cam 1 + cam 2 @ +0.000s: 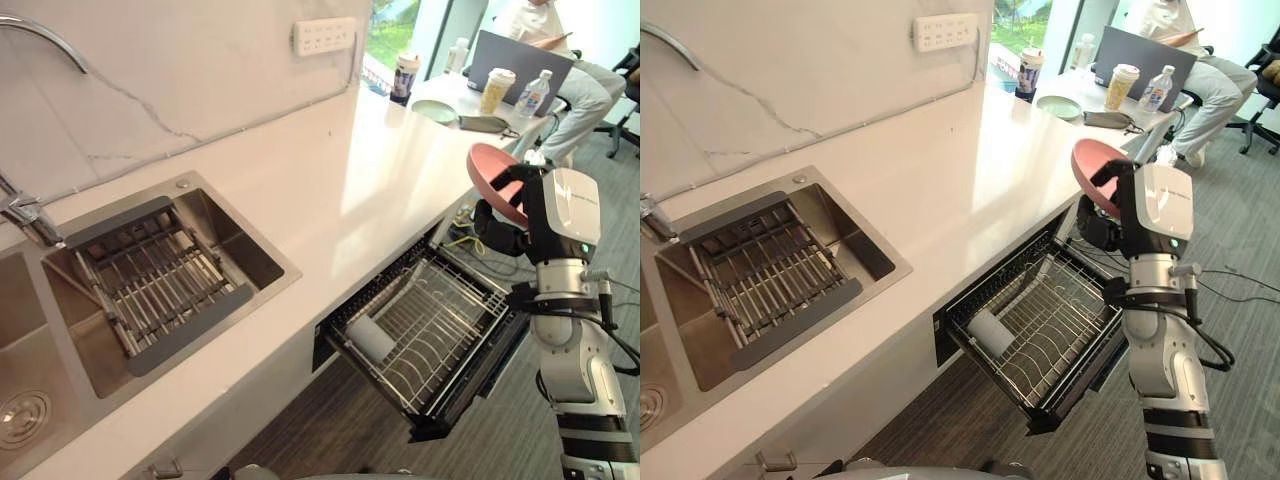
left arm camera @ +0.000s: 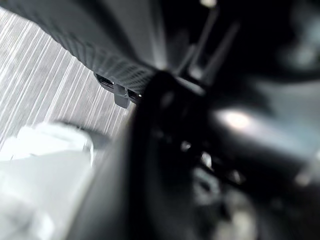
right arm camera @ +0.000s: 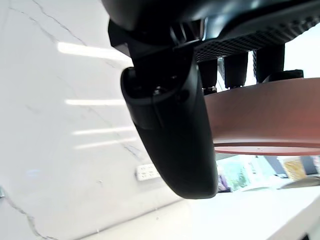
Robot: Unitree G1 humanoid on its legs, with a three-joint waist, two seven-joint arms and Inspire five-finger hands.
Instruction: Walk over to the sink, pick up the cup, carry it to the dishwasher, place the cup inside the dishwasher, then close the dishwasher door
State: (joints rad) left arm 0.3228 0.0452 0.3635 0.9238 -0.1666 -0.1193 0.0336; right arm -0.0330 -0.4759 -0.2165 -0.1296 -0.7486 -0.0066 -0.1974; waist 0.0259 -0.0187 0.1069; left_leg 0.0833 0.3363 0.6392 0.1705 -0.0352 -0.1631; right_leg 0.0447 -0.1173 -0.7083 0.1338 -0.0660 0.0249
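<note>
Near the dishwasher rack (image 1: 455, 300), right hand (image 1: 500, 232) grips one pink bowl (image 1: 487, 170).

- left hand (image 2: 200, 150): a dark blur, shape unreadable.
- pink bowl (image 1: 488, 172): partly hidden behind the right hand (image 1: 497, 228).
- faucet (image 1: 50, 37) and sink (image 1: 235, 245): cut by the view's left edge.

Head stereo looks steeply down; both eyes share white stone countertop (image 1: 340, 200), pulled-out black wire dishwasher rack (image 1: 1040, 330). Right wrist view, close up, faces white marbled wall (image 3: 50, 150) past dark right hand (image 3: 170, 130) pinching salmon-pink round bowl (image 3: 265, 120). Left wrist: grey ribbed floor (image 2: 40, 85).
</note>
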